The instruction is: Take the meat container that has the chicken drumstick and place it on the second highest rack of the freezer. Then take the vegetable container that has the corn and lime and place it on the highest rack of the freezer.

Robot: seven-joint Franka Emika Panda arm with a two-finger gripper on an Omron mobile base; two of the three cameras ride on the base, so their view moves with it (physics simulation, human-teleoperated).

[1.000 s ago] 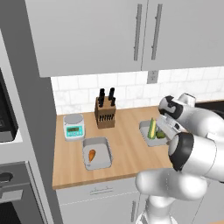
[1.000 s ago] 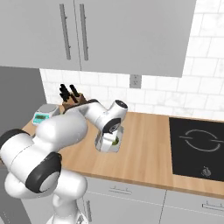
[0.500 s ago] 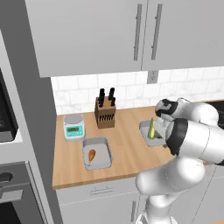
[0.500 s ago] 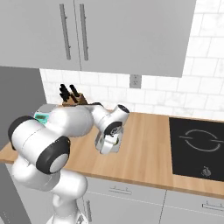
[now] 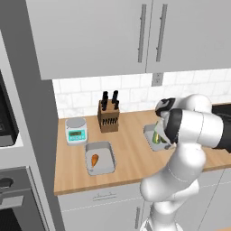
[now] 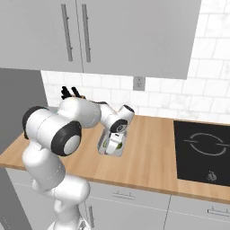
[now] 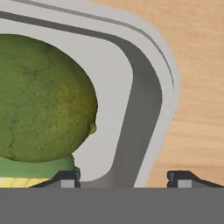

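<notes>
The vegetable container [image 5: 150,134] [image 6: 111,152] is a grey tray on the right part of the wooden counter. It holds the lime [image 7: 39,100], with a strip of the corn [image 7: 15,182] below it in the hand view. My gripper [image 7: 122,178] [image 6: 115,142] is down at this tray's corner. It is open, one fingertip inside and one outside the tray's wall [image 7: 140,100], with a gap on each side. The meat container [image 5: 108,168] lies further left, with the orange-brown chicken drumstick [image 5: 94,159] in it. The freezer and its racks are out of view.
A knife block [image 5: 108,118] and a small kitchen scale [image 5: 76,131] stand at the back of the counter. A black cooktop [image 6: 202,146] lies to the right. Wall cabinets [image 5: 135,36] hang overhead, and a dark oven [image 5: 6,126] is at the far left.
My hand has come down onto the corner of the vegetable container and the arm has folded in closer. The jaws have narrowed somewhat around the tray's wall.
</notes>
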